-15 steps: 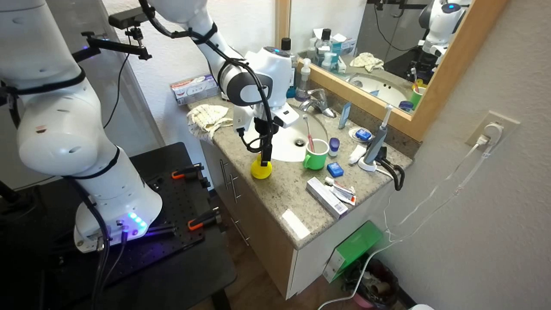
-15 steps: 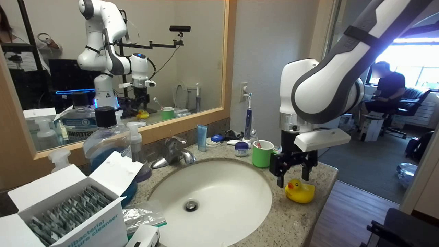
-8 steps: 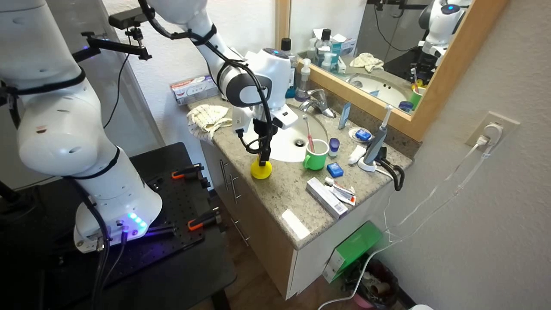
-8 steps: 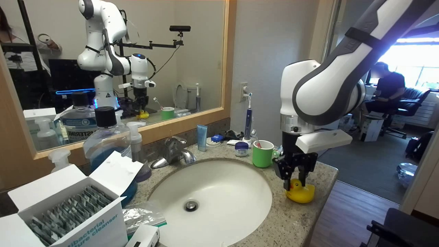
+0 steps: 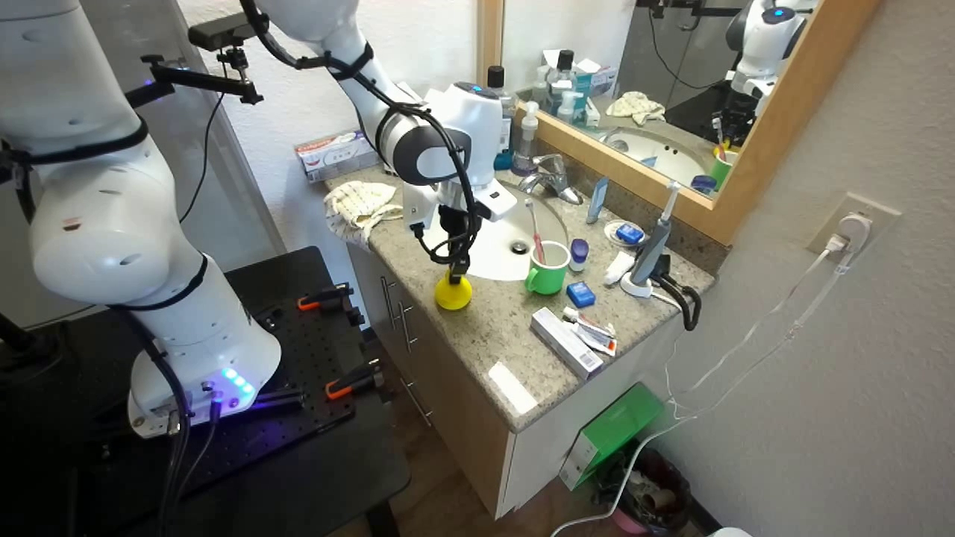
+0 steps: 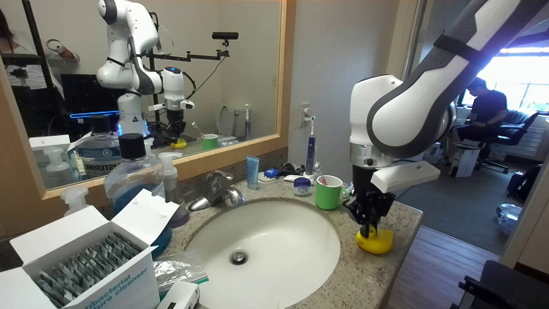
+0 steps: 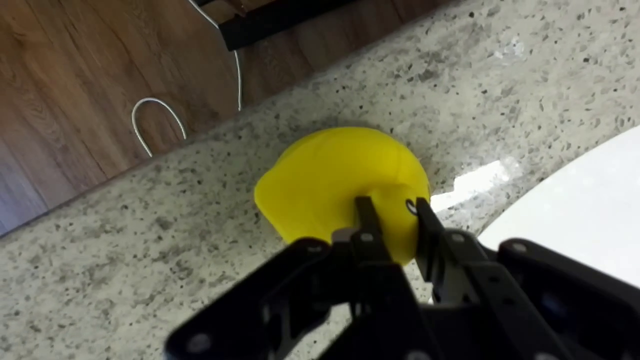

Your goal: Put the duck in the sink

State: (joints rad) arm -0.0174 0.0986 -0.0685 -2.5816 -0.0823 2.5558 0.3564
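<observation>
The yellow rubber duck (image 6: 379, 243) sits upright on the speckled countertop, between the sink's rim and the counter edge. Both exterior views show it, and so does the wrist view, where its body (image 7: 325, 175) fills the middle. My gripper (image 7: 394, 212) points down and is shut on the duck's head, one finger on each side, with one eye visible by the right fingertip (image 7: 425, 212). In an exterior view the gripper (image 6: 370, 231) hides much of the head and the beak. The white sink (image 6: 279, 253) lies right beside the duck, its bowl holding only the drain.
A green mug (image 6: 328, 195) with a toothbrush stands at the sink's rim near the gripper. The chrome faucet (image 6: 218, 191) rises at the back under the mirror (image 6: 253, 77). An open white box (image 6: 103, 257) and a mouthwash bottle (image 6: 137, 180) occupy the sink's far side.
The fingers were spread wide above the duck a second ago. They came down slightly and drew together around its head. The duck has hardly shifted.
</observation>
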